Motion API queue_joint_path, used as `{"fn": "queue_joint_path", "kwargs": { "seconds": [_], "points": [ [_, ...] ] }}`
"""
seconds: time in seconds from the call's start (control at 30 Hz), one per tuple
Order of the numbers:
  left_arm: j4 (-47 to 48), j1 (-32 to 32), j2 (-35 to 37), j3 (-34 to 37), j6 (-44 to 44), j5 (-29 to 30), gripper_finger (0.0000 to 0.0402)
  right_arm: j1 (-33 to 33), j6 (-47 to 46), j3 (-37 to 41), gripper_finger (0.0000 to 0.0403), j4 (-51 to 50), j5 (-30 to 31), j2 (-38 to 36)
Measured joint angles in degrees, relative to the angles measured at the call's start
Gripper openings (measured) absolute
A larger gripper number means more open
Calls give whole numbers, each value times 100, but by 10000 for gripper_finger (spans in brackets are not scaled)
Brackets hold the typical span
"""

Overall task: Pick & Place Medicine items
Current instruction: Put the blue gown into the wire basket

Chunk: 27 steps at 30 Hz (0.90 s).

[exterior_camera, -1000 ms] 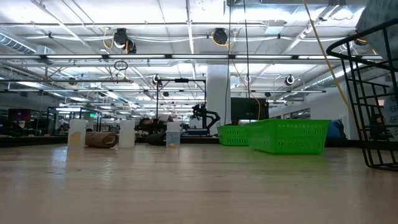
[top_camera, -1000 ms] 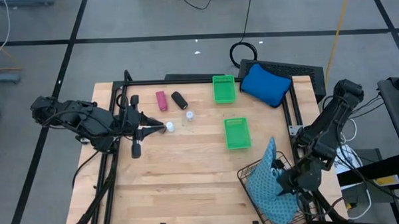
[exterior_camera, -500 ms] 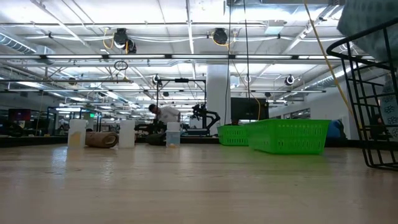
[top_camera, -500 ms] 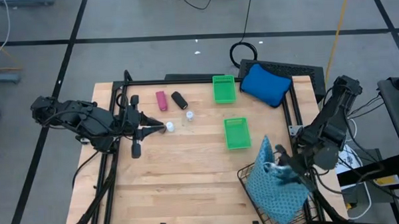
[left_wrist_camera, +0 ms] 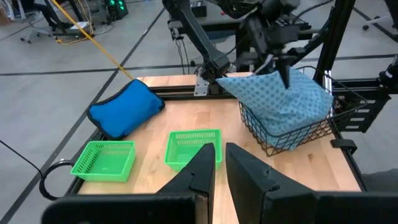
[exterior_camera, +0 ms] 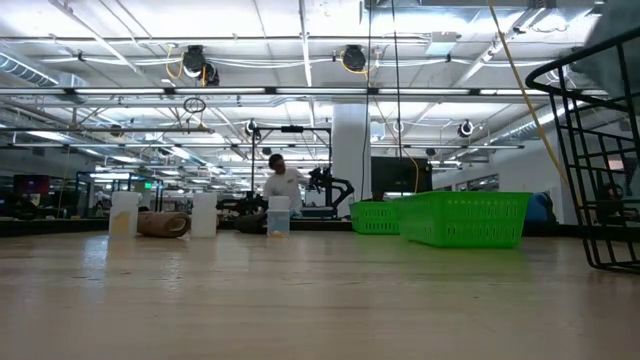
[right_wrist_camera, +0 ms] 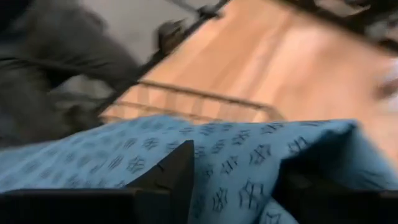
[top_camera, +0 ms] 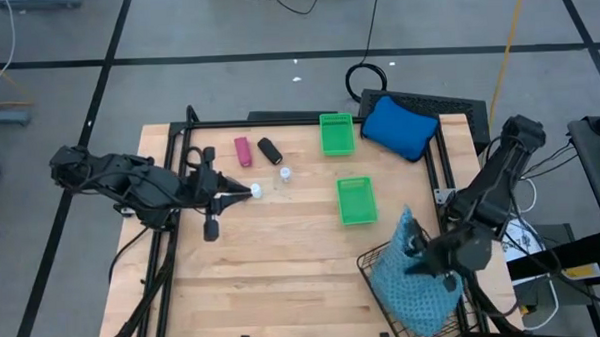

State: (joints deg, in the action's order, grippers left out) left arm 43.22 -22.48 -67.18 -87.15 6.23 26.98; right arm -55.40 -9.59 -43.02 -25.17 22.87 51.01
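Note:
A magenta cylinder (top_camera: 242,151) and a black cylinder (top_camera: 269,151) lie on their sides on the far left of the table. One white vial (top_camera: 285,174) stands near them. Another white vial (top_camera: 256,190) stands on the table, far below the raised tips of my left gripper (top_camera: 244,194), which is shut and points toward the table's right. In the low view, white vials (exterior_camera: 204,214) and a brownish cylinder (exterior_camera: 163,224) show far off. My right gripper (top_camera: 423,261) is open over the teal patterned cloth (top_camera: 409,285) in the wire basket (top_camera: 368,263). My right gripper comes down from above onto the top of the teal cloth (right_wrist_camera: 236,162), which is heaped in the basket. Its two fingers (right_wrist_camera: 177,171) stand a little apart with cloth bulging between them, not pinched. One fingertip shows on top of the cloth.
Two green trays (top_camera: 336,133) (top_camera: 357,200) sit mid-table, and a blue cushion (top_camera: 399,125) lies at the far right corner. The wire basket takes up the near right corner. Bare wood lies in the table's middle and near left. A person moves in the room behind.
My left gripper has crept slightly toward the table's right. My right gripper has swung about over the basket, and the peak of the teal cloth has shifted with it. The person in the background has walked rightward.

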Motion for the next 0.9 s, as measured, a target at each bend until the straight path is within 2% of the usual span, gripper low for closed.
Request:
{"fn": "queue_joint_path", "kwargs": {
  "seconds": [0.1, 0.23, 0.33, 0.5, 0.67, 0.9],
  "points": [
    [-24, 2, 0, 0, -3, 4, 47, 69, -419, 12, 100, 16, -547, 225],
    [-35, 0, 1, 0, -5, 7, 47, 224, -831, 12, 38, -155, -1249, 550],
    [-35, 0, 2, 0, -3, 7, 47, 380, -1079, 12, 7, -390, -1574, 808],
    [-36, 1, 2, 0, -3, 8, 47, 605, -1228, 12, 18, -790, -1886, 1287],
    [-35, 0, 2, 0, -3, 9, 47, 842, -1203, -4, 6, -884, -2213, 1676],
    [-35, 1, 2, 0, -1, 9, 47, 936, -1359, -3, 17, -864, -2219, 1683]
  ]
}}
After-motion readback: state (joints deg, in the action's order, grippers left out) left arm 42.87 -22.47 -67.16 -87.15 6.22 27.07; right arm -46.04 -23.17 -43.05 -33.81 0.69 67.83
